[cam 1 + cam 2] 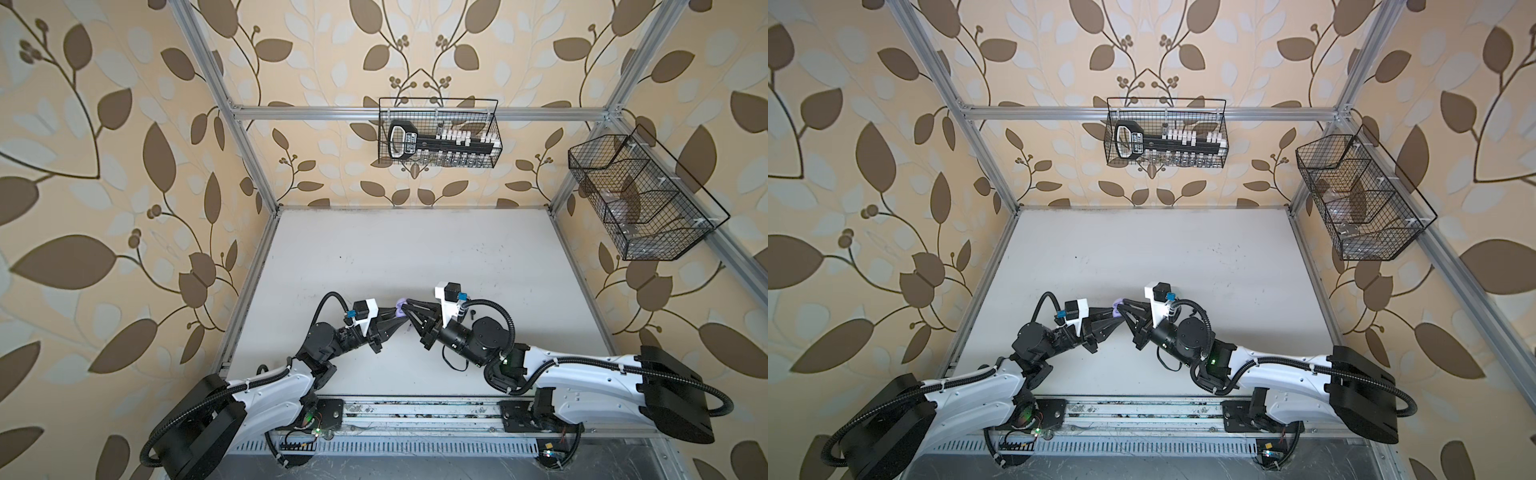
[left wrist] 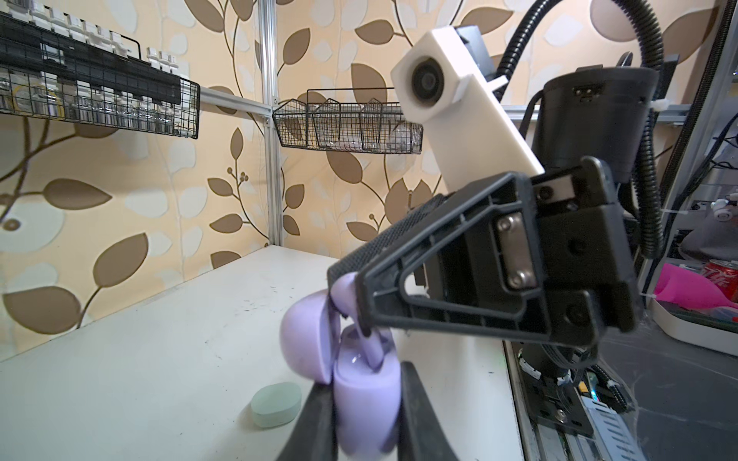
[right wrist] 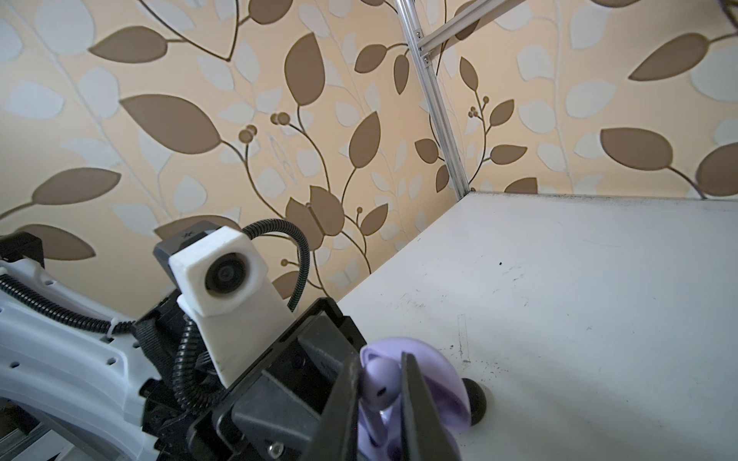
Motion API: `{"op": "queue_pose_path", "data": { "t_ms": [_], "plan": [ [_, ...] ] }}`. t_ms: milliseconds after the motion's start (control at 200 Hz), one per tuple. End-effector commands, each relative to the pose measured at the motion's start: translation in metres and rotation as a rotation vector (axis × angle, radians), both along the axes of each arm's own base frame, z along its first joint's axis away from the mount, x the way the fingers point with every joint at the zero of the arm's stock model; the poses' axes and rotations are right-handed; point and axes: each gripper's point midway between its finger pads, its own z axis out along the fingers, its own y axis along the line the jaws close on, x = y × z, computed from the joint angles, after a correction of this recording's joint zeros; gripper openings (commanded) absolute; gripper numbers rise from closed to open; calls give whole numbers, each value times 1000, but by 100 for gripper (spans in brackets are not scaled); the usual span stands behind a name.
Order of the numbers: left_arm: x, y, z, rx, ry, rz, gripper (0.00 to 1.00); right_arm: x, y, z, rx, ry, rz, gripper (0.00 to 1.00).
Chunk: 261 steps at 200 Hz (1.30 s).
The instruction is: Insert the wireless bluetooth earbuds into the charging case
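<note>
My left tool (image 2: 365,423) clamps the open lavender charging case (image 2: 359,383); just above it, my right tool (image 3: 381,399) pinches a lavender earbud (image 3: 379,375) (stem inside the case).

A scuffed white desk (image 1: 415,249) fills the lower centre. At upper centre a wire basket (image 1: 436,99) hangs from the frame rail (image 1: 311,112), holding a black-handled tool (image 1: 401,139) and perhaps small bottles. A second basket (image 1: 656,245) hangs upper right. Leaf wallpaper (image 1: 104,166) surrounds everything.
</note>
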Motion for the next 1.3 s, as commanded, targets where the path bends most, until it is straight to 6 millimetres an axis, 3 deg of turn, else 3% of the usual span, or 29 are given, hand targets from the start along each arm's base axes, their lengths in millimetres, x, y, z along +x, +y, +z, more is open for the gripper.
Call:
{"op": "queue_pose_path", "data": {
  "t_ms": [0,650,970,1170,1300],
  "plan": [
    [-5,4,26,-59,-82,-1,0,1,0,4,29,1,-18,17],
    [-6,9,26,-63,-102,23,0,-1,-11,-10,1,15,-54,26],
    [-4,7,21,-39,-102,30,0,-6,-10,2,-50,-26,-28,50],
    [2,3,11,18,-95,42,0,-9,-34,33,-130,-118,-71,54],
    [5,2,5,44,-95,52,0,-6,-62,33,-163,-131,-156,48]
  ]
}}
